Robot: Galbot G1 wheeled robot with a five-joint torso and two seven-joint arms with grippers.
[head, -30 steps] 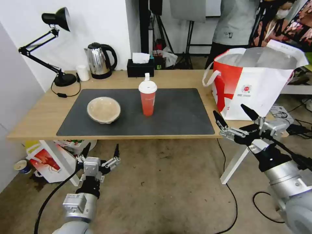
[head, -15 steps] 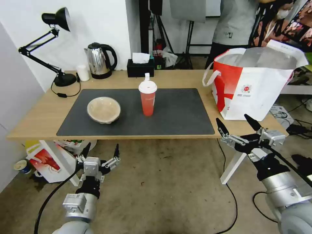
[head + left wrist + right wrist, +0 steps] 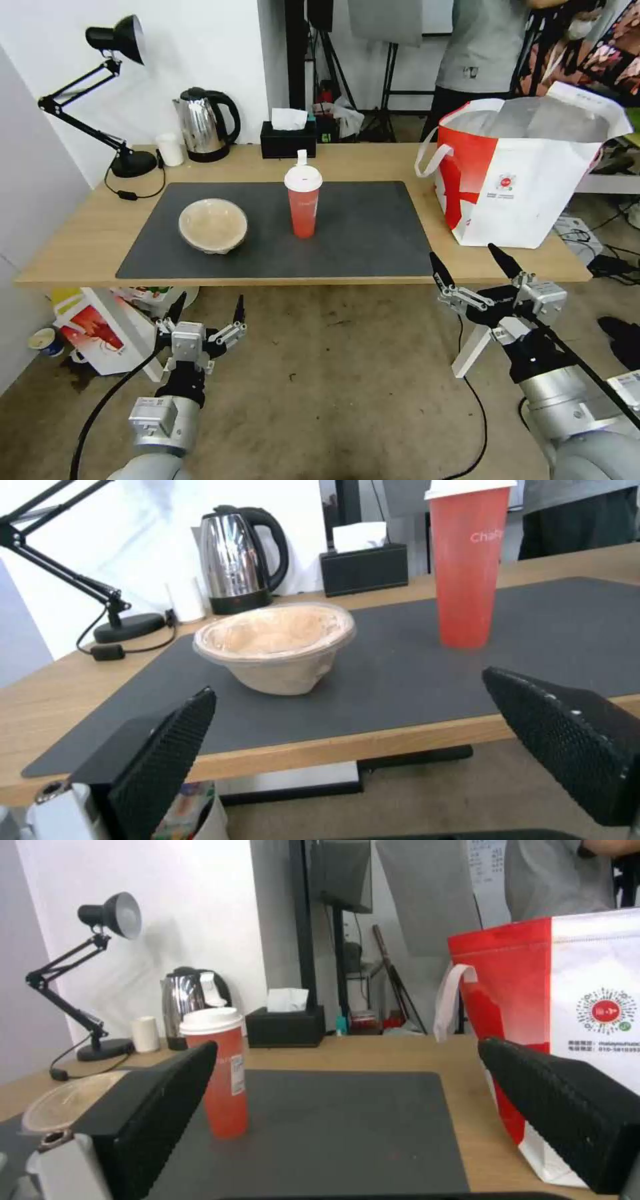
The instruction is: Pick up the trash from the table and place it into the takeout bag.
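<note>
On the dark grey mat (image 3: 360,233) of the light-wood table (image 3: 80,247) stand two pieces of trash: a shallow beige bowl (image 3: 213,225) on the left and a red cup with a white lid (image 3: 303,203) in the middle. The white takeout bag with a red side panel (image 3: 527,173) stands open at the table's right end. My right gripper (image 3: 470,263) is open and empty at the table's front edge, just in front of the bag. My left gripper (image 3: 207,308) hangs open below the front edge, under the bowl. The left wrist view looks at the bowl (image 3: 277,645) and the cup (image 3: 465,565).
A steel kettle (image 3: 205,123), a black tissue box (image 3: 288,139), a small white cup (image 3: 172,149) and a black desk lamp (image 3: 117,100) line the table's back. A smaller red-and-white bag (image 3: 100,327) sits on the floor under the left end. A white table leg (image 3: 477,343) and cables lie near my right arm.
My right gripper has dropped lower and drawn back to the left, away from the takeout bag, still open. The left arm, bowl and cup have not moved.
</note>
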